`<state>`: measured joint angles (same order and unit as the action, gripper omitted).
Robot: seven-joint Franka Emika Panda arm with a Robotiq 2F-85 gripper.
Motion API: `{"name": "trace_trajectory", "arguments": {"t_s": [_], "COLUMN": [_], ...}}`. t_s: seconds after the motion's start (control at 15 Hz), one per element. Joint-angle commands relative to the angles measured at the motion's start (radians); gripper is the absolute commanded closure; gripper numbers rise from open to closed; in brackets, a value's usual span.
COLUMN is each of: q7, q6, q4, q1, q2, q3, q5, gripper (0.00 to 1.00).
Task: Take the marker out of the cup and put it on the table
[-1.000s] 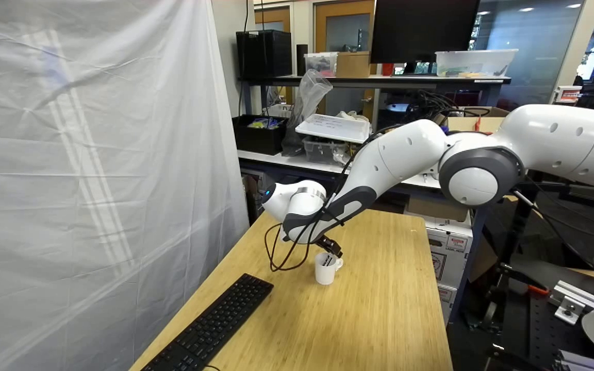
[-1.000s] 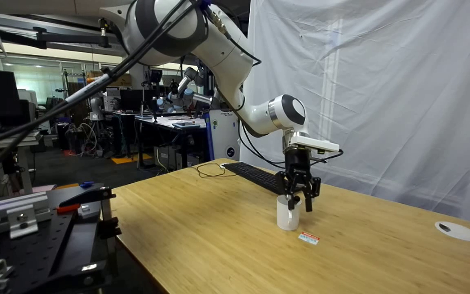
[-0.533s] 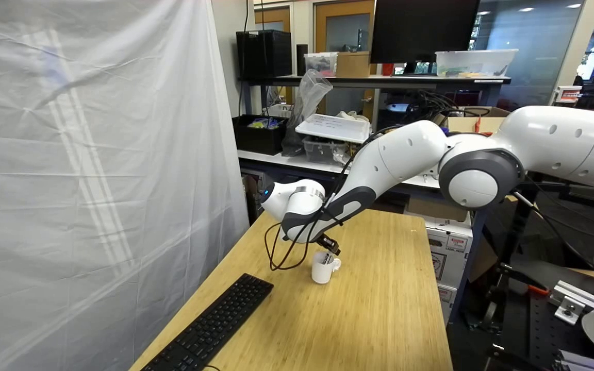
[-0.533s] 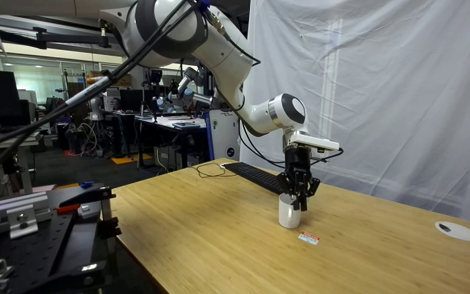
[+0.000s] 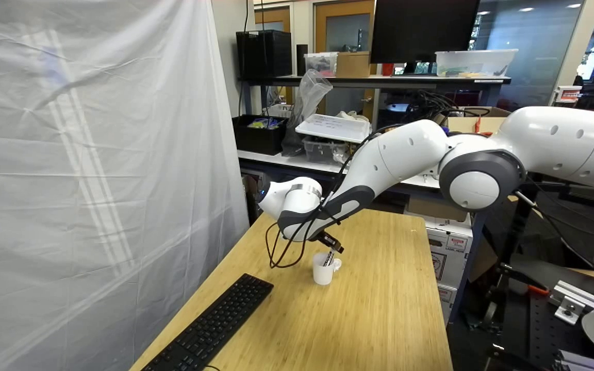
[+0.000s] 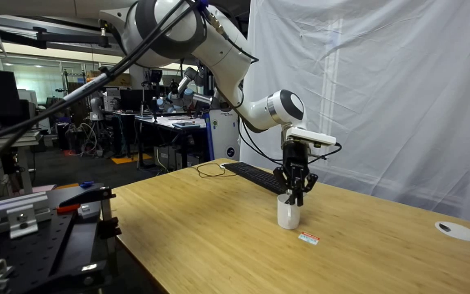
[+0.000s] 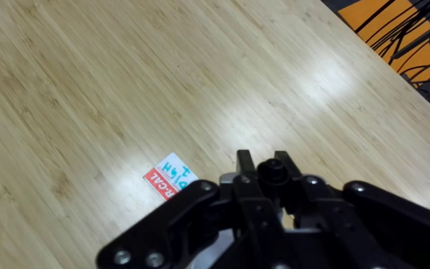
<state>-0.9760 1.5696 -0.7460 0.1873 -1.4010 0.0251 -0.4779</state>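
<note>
One white cup (image 5: 322,274), smooth and round with a looped handle, stands upright on the counter (image 5: 379,319) in an exterior view, just below the pincer (image 5: 341,250). The marker (image 5: 329,258), slim, dark and pale along its side, leans in the cup; its upper end reaches the pincer and shows further above the rim than half a second ago. A flat black keyboard (image 5: 212,327) lies well apart from the pincer, toward the creased white curtain (image 5: 101,185).

In an exterior view, the fingers (image 6: 300,199), spread a second ago, are drawn together and slightly higher, overlapping the cup's rim; whether they touch it I cannot tell. A label (image 6: 309,238) lies flat, below and near the pincer.

In the wrist view, the pincer is clamped on the marker, whose dark, round end sits between the fingertips. Beyond the pincer runs the counter's pale, streaky wood grain.
</note>
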Motion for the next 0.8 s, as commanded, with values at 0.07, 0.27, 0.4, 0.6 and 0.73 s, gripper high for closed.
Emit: {"name": "trace_trajectory", "arguments": {"t_s": [0.07, 0.27, 0.4, 0.6, 0.73], "q7": [0.038, 0.053, 0.063, 0.077, 0.082], "q6": [-0.095, -0.141, -0.168, -0.196, -0.181], "q4": [0.041, 0.053, 0.065, 0.081, 0.083], "q1": [0.025, 0.03, 0.031, 0.029, 0.022], "q2": [0.004, 0.015, 0.021, 0.033, 0.047], "q3": [0.019, 0.021, 0.024, 0.022, 0.009], "q5": [-0.008, -0.008, -0.006, 0.001, 0.011], "gripper": [0.95, 0.95, 0.95, 0.95, 0.95]}}
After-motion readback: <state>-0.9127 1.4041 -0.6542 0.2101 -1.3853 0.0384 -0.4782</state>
